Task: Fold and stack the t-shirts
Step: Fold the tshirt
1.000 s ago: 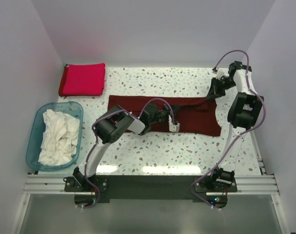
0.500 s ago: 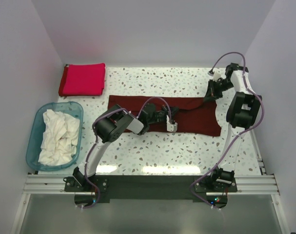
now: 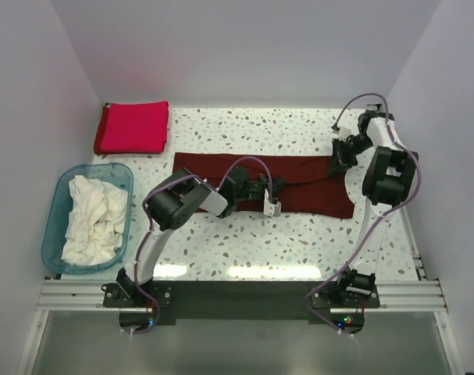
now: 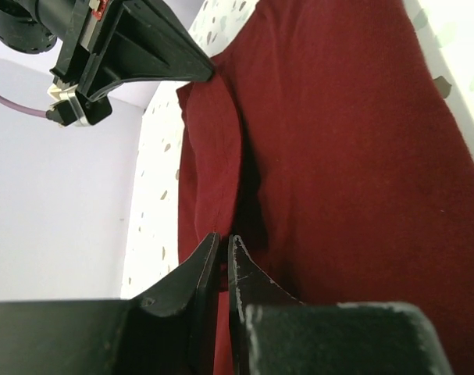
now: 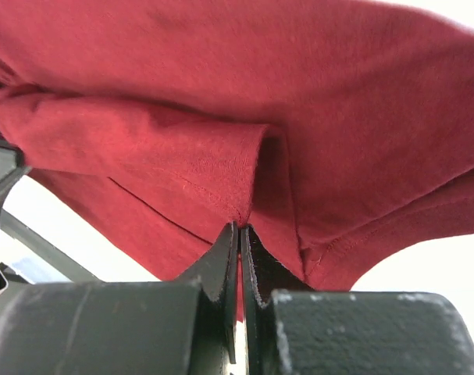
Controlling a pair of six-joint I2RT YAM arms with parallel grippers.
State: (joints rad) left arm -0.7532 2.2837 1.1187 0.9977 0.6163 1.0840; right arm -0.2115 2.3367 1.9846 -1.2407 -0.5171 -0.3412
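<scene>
The left tool (image 4: 223,237) is clenched on a raised fold of the maroon t-shirt (image 3: 315,195), which lies stretched left to right across the middle of the surface (image 3: 244,242). The right tool (image 5: 240,228) pinches the same shirt at its far right end. The crimson t-shirt (image 3: 133,127) lies folded in the far left corner. The white t-shirts (image 3: 92,219) sit crumpled in the blue tub (image 3: 61,183) at near left.

Speckled white table (image 3: 244,234) in front of me. Maroon shirt (image 3: 315,194) lies in a long strip across its middle, left to right. Red shirt (image 3: 133,127) lies folded flat at my far left corner. Blue tub (image 3: 55,205) sits at my left edge, near the red shirt.
</scene>
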